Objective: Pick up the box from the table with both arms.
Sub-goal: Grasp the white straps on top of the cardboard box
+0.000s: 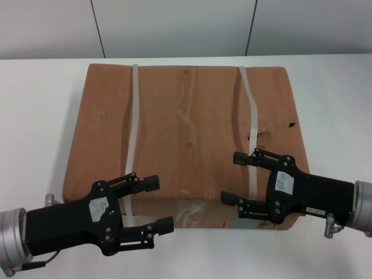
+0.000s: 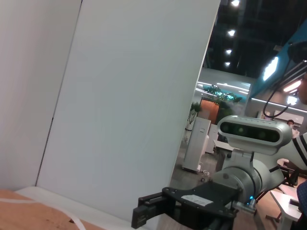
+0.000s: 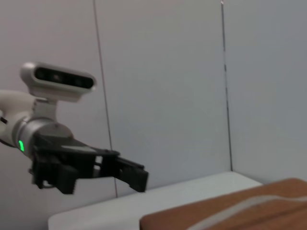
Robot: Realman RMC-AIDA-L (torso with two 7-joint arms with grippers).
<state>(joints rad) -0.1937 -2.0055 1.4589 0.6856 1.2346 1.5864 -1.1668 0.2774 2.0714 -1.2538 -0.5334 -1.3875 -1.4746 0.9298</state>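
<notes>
The box (image 1: 192, 128), flat brown cardboard with two white straps (image 1: 133, 133) and a clear tape seam, lies in the middle of the white table (image 1: 35, 116). My left gripper (image 1: 158, 204) is open and empty, held over the box's near-left corner beside the left strap. My right gripper (image 1: 232, 178) is open and empty, over the near-right part of the box at the right strap (image 1: 253, 116). The two point toward each other. The left wrist view shows the right arm (image 2: 206, 199) and a corner of the box (image 2: 29, 215). The right wrist view shows the left arm (image 3: 57, 158) above the box (image 3: 230, 211).
Bare tabletop runs along the box's left, right (image 1: 337, 104) and near sides. A grey panelled wall (image 1: 174, 26) stands behind the table's far edge. A small dark tear (image 1: 290, 123) marks the box top near its right edge.
</notes>
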